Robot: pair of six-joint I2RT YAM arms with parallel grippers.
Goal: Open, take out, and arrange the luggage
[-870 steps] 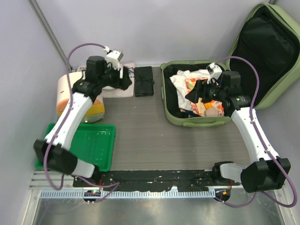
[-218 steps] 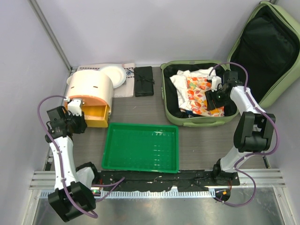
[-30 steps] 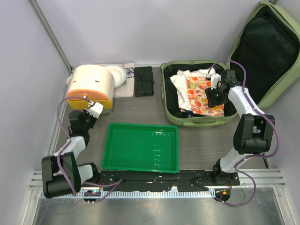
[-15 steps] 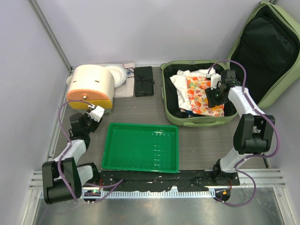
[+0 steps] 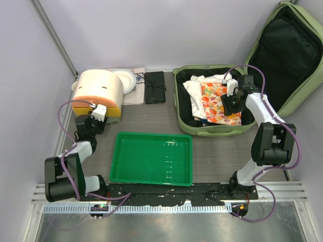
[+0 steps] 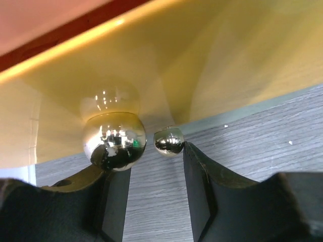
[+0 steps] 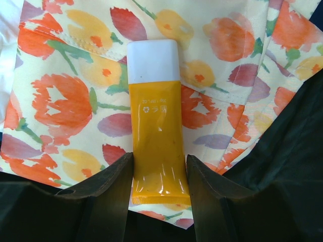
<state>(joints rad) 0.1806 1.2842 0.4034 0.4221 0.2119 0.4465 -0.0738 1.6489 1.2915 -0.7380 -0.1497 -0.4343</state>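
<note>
My left gripper (image 6: 154,169), well left of the luggage (image 5: 212,132), stands open at a container's (image 5: 98,91) knob (image 6: 169,141). Inside the luggage, my right gripper (image 7: 159,162) flanks a yellow tube (image 7: 155,126); I cannot tell if it grips.

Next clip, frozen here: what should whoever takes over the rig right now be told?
Left gripper: open, fingers at the small metal knob on the cream-and-orange container, holding nothing.
Right gripper: shut on the yellow tube, which lies on the floral cloth inside the luggage.
Done: luggage open, lid leaning back.
Left: tube and clothes not yet out; green tray holds nothing yet.
</note>
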